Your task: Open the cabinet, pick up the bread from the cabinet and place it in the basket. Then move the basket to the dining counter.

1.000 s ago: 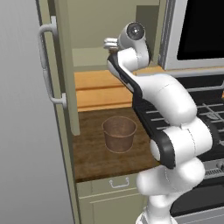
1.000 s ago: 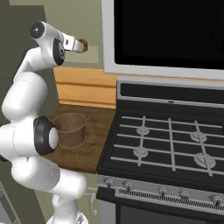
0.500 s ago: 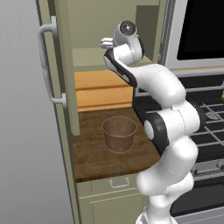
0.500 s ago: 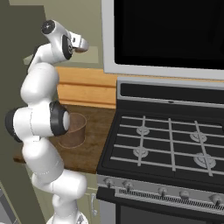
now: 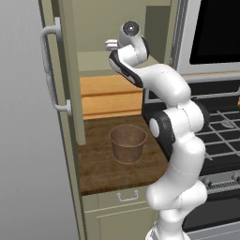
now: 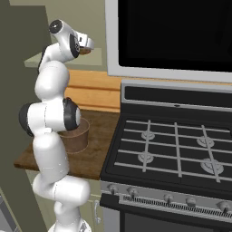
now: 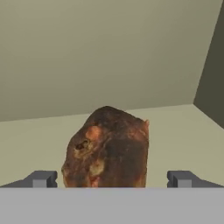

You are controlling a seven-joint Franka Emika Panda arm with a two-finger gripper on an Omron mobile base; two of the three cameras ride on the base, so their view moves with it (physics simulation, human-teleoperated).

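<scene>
Bread pickup step: your gripper [image 7: 111, 179] has its fingers spread wide, the bread [image 7: 106, 148] standing between them inside the cabinet [image 5: 61, 84]; next, ease forward and close

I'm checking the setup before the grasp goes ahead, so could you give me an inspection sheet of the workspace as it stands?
Surface: dark wood worktop beside the stove.
Job's things: cabinet door open; bread on the shelf inside; basket upright on the worktop, nothing seen in it.
Clutter: nothing seen.
Grippers: gripper open, fingers on either side of the bread, not closed on it.
Cables: nothing seen.
Surroundings: black-fronted appliance above the stove; drawer under the worktop.
</scene>
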